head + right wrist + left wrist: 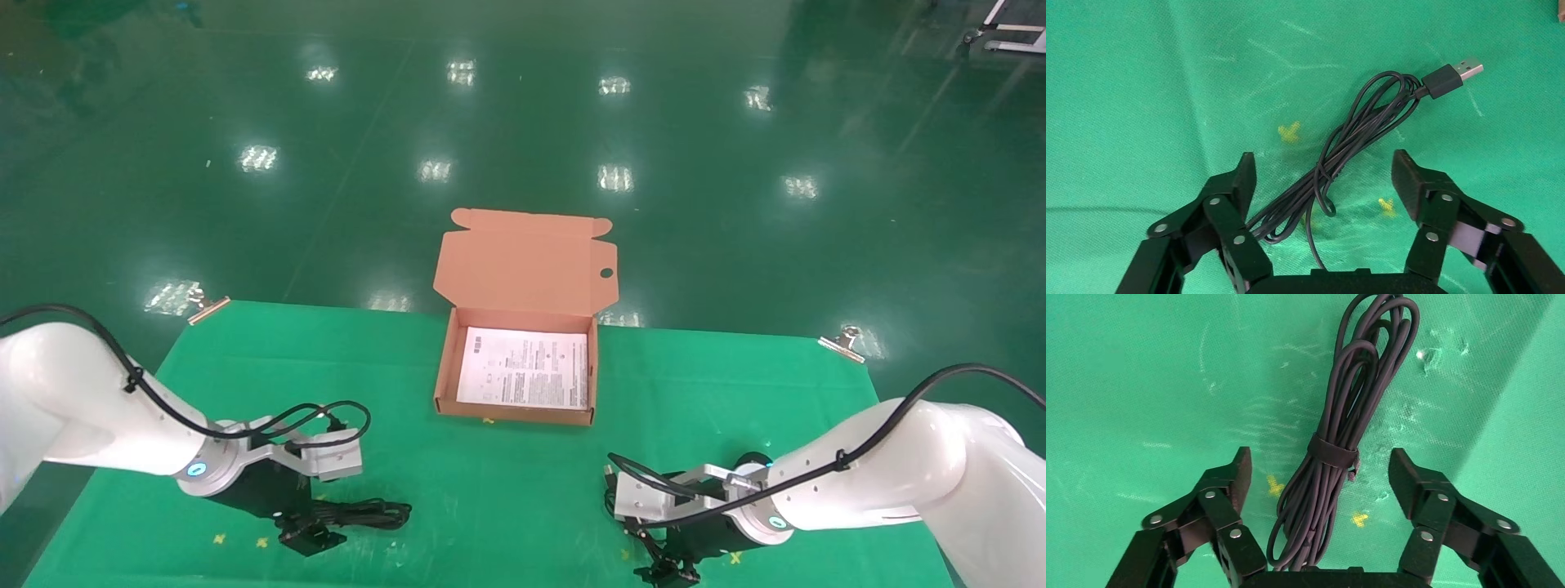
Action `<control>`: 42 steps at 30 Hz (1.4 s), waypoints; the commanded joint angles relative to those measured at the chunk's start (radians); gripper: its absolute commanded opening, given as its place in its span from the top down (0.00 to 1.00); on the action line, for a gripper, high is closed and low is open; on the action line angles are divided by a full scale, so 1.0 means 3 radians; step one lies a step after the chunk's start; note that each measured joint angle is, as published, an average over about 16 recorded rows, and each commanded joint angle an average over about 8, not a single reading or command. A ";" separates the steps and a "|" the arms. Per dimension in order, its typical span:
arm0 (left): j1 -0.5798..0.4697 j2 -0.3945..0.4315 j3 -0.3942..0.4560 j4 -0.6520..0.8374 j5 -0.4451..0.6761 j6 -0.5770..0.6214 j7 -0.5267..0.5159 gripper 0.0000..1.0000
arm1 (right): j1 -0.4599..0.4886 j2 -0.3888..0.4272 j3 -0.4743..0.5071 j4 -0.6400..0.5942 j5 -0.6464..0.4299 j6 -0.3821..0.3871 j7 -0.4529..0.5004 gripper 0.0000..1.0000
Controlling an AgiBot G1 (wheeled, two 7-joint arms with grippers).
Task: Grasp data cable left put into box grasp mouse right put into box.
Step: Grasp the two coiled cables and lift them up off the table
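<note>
While both arms sit low over the green cloth (507, 482), neither has closed on anything yet.

Lower left of the head view: left gripper (310, 539) poised over the data cable (364, 513), jaws spread wide. In the left wrist view the coil (1333, 447) lies flat on the cloth between the two fingers (1229, 478), touching neither. It is bound by a strap (1332, 453) near mid-length. Its long axis runs straight out from the palm, looped end away from the gripper; in the head view it points right, roughly parallel to the table's near edge.

Judgement for the grasp: descend squarely and close across the bundle at or just beside the strap, where the strands are tightest, so no loop slips free.

Centre, far side of the cloth: the box (445, 367), lid open and upright, white sheet (525, 367) in its bottom, nothing else in it.

Lower right: right gripper (666, 567), jaws likewise wide. The right wrist view shows only the mouse's cord (1340, 153) between the fingers, running on a diagonal to the USB plug (1453, 75). A dark rounded shape behind the wrist may be the mouse (752, 461); cannot confirm.
</note>
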 commanded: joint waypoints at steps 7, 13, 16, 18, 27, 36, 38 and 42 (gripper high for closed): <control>0.0003 -0.0005 0.0001 -0.0014 0.0002 0.0005 -0.0005 1.00 | -0.0002 0.0006 -0.0002 0.0015 -0.0002 -0.0008 0.0002 1.00; 0.0004 -0.0006 0.0001 -0.0019 0.0003 0.0007 -0.0006 1.00 | -0.0002 0.0008 -0.0003 0.0020 -0.0004 -0.0010 0.0004 1.00; 0.0004 -0.0007 0.0001 -0.0021 0.0003 0.0009 -0.0006 1.00 | -0.0002 0.0008 -0.0004 0.0022 -0.0004 -0.0011 0.0004 1.00; 0.0005 -0.0007 0.0001 -0.0022 0.0003 0.0009 -0.0007 1.00 | -0.0002 0.0009 -0.0004 0.0023 -0.0005 -0.0011 0.0004 1.00; 0.0006 -0.0009 0.0001 -0.0024 0.0003 0.0009 -0.0008 1.00 | -0.0002 0.0010 -0.0005 0.0025 -0.0006 -0.0013 0.0004 1.00; -0.0024 -0.0047 -0.0003 -0.0073 -0.0003 0.0043 0.0035 1.00 | 0.0035 0.0076 0.0047 0.0061 0.0045 -0.0019 0.0056 1.00; -0.0051 -0.0086 -0.0007 -0.0122 -0.0009 0.0077 0.0067 1.00 | 0.0077 0.0151 0.0098 0.0128 0.0089 -0.0031 0.0111 1.00; -0.0145 -0.0191 -0.0007 -0.0286 0.0003 0.0147 0.0107 1.00 | 0.0203 0.0372 0.0226 0.0369 0.0164 -0.0050 0.0273 1.00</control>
